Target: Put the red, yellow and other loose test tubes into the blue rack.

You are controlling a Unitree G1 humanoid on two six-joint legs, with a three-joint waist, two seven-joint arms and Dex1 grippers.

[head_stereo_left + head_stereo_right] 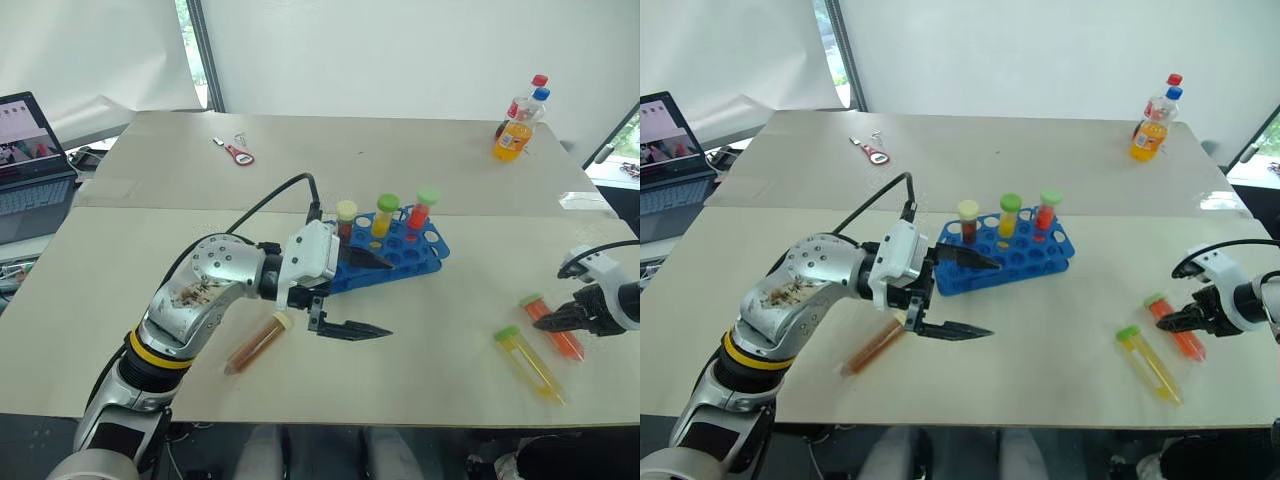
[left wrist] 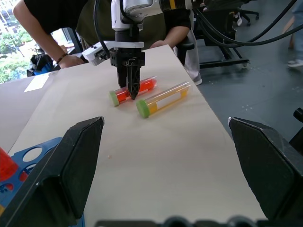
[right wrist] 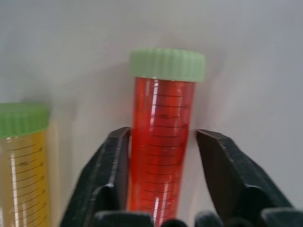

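Head view: pale counter [image 1: 420,330], white walls, laptop [image 1: 30,150] far left. Blue rack [image 1: 395,255] holds three tubes; three loose tubes lie flat. Left gripper [image 1: 360,295] spread wide. Right wrist: right gripper [image 3: 161,170] straddles red tube [image 3: 163,142], one finger touching, beside yellow tube [image 3: 23,161].

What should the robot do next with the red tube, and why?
Probably pinch tight, then lift. The right gripper sits astride the red tube, which lies flat on the table. One finger touches it, the other shows a small gap. The blue rack has free holes waiting.
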